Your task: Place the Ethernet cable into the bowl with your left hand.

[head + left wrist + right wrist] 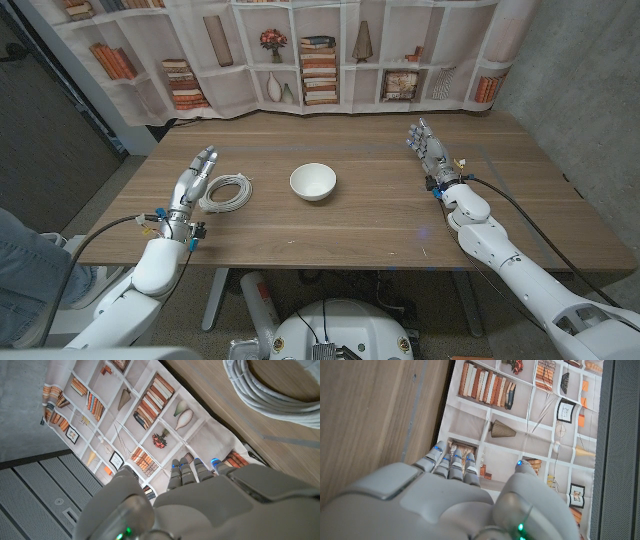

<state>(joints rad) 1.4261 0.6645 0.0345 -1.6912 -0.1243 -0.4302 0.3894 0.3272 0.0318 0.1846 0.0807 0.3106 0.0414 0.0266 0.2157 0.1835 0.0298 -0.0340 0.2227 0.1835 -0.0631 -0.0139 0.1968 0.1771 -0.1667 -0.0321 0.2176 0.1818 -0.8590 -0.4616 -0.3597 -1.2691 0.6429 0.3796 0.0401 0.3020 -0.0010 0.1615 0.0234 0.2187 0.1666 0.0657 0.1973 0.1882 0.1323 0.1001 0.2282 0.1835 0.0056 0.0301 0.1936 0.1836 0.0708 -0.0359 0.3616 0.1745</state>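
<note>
A coiled white Ethernet cable [227,192] lies on the wooden table [380,215], left of a white bowl [313,182] that stands near the middle. My left hand [194,178] is just beside the coil on its left, fingers straight, holding nothing. In the left wrist view the coil [265,390] shows past the palm side of that hand [200,495]. My right hand [430,152] stands far to the right of the bowl, fingers extended, nothing in it; the right wrist view shows its palm side.
A printed bookshelf backdrop [320,60] hangs behind the table's far edge. A person's leg [25,270] shows at the left edge. Bare wood lies between the bowl and my right hand.
</note>
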